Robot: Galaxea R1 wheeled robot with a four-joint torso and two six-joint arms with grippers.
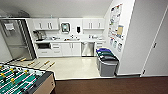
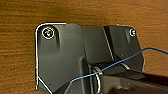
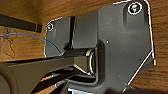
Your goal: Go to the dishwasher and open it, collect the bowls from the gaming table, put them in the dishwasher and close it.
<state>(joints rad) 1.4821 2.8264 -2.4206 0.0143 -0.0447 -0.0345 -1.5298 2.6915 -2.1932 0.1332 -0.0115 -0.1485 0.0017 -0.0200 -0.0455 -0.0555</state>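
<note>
The dishwasher (image 1: 87,48), with a brushed steel front, sits shut under the counter (image 1: 70,40) at the far wall of a kitchenette, between white cabinet doors. It is several steps ahead of me across a pale floor (image 1: 72,67). The bowls are out of view. Both wrist views look past the robot's own dark plate onto a brown wood-grain surface (image 2: 100,12) (image 3: 25,15).
A table-football table (image 1: 22,80) with a green field stands close at the near left, its yellow-handled rods (image 1: 47,63) reaching out over the floor. Waste bins (image 1: 107,62) stand by the right wall. A tall steel door (image 1: 15,37) is at left, brown wood-grain floor lies underfoot.
</note>
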